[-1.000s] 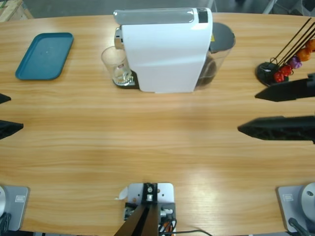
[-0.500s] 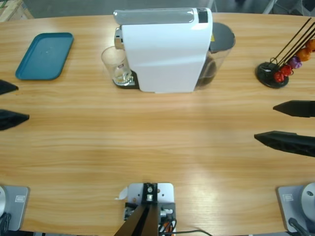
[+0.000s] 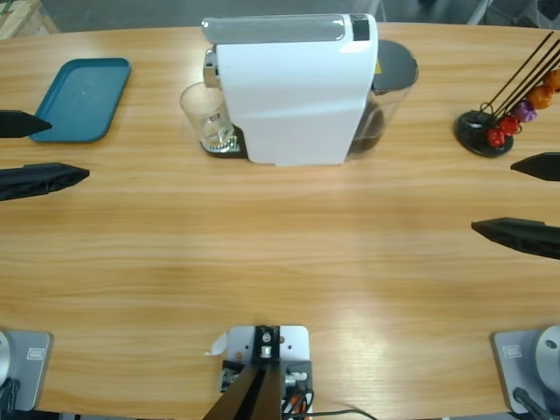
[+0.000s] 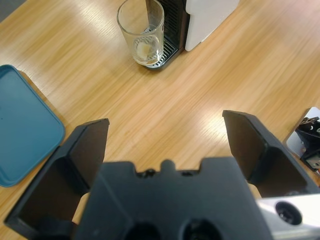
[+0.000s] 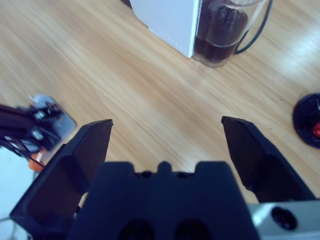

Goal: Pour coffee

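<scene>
Broadly, the task looks barely begun. A long wooden table (image 3: 280,254) fills the high view, its pale grain running across and most of its near half bare. At the far middle stands a white coffee machine (image 3: 293,92) with a silver top and a dark water tank (image 3: 389,83) at its right side. Under the machine's spout, on the drip grate, sits a small clear glass (image 3: 206,115). In the left wrist view the glass (image 4: 141,31) holds only a pale smear at its bottom; no dark layer of coffee can be seen in it, so the coffee seems not yet drawn, though the thin residue is hard to read. Judging by this, brewing, lifting the glass and pouring all remain.

A teal tray (image 3: 80,98) lies at the far left, well apart from the machine. A black stand with red, purple and orange capsules (image 3: 507,122) sits at the far right.

The left gripper (image 3: 63,149) hovers beside the tray with its jaws spread wide and nothing between them. The right gripper (image 3: 494,197) hangs near the right edge, jaws likewise wide apart and empty, near the capsule stand.

Of the room little shows: a grey floor beyond the table's far edge and a pale wooden crate (image 3: 22,17) at the upper left corner.
</scene>
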Motion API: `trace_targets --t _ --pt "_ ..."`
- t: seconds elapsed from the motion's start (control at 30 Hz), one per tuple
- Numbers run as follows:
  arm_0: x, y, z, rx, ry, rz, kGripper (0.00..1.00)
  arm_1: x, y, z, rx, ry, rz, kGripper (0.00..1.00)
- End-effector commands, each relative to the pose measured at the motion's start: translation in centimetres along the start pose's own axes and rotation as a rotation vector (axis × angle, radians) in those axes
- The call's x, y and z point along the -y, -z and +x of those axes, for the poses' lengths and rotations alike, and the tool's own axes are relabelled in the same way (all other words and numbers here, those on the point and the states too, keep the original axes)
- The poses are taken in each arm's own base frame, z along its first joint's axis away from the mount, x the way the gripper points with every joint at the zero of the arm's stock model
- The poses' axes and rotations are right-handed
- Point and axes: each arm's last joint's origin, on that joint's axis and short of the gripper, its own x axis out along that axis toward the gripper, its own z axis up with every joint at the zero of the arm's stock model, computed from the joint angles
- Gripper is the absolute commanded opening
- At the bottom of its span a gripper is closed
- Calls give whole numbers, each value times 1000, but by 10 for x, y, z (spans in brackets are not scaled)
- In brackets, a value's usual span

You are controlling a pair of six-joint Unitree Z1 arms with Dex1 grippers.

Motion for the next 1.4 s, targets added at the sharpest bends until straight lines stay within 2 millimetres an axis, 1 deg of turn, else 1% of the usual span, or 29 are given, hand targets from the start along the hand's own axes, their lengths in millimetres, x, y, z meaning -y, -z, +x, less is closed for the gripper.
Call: trace_targets --t 0.03,0.17,0.3,0.47,0.63,0.9,1.03,1.13,1.4 --pt "-3 11 17 -78 -5 0 996 0 5 -11 40 37 -36 1000" --pt "-3 10 18 -79 -3 2 996 2 1 -3 5 60 -34 1000" --pt "-3 10 15 -71 -1 6 996 3 0 -2 0 68 -36 1000" --pt "0 16 11 -110 24 39 996 3 -1 0 -10 68 -42 1000" --pt "-1 8 9 -142 38 66 997 3 -4 4 -24 67 -56 1000" --pt "1 8 10 -143 74 66 1000 3 -3 3 -20 71 -54 996" --pt "-2 5 10 -120 44 65 1000 3 -3 4 -21 71 -54 996" --pt "-4 4 6 -96 18 59 997 3 -3 3 -18 71 -54 996" --pt "-2 3 4 -70 43 59 988 3 -3 3 -19 70 -54 996"
